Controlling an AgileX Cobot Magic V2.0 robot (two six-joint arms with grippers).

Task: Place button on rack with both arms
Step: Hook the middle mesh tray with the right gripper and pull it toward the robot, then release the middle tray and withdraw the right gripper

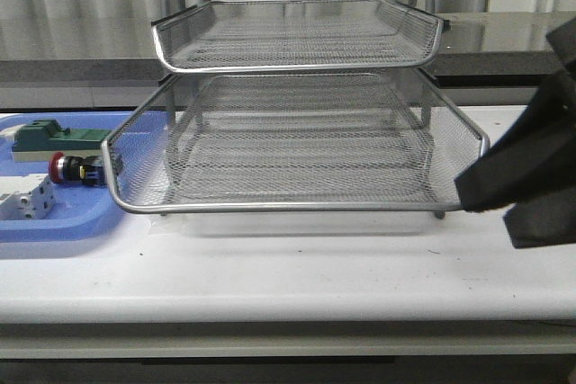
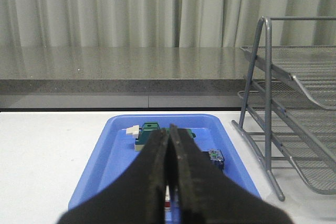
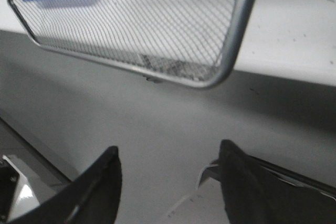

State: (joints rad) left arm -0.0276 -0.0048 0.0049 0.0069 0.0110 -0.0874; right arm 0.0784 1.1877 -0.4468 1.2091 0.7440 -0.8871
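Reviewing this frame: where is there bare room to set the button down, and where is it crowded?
The rack shows bare mesh on both visible tiers. The white table strip before it is free too. The blue tray is crowded: the button, green block and white terminal block sit close.

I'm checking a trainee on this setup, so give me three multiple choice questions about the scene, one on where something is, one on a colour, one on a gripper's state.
1. Where is the button?
A. on the rack's top tier
B. in the blue tray
C. on the bare table

2. What colour is the button's head?
A. red
B. yellow
C. white

3. How do the left gripper's fingers stand?
A. wide apart
B. closed together
C. out of view

Answers: 1 B, it lies in the tray left of the rack. 2 A, front view shows red. 3 B, left wrist view shows them pressed together.
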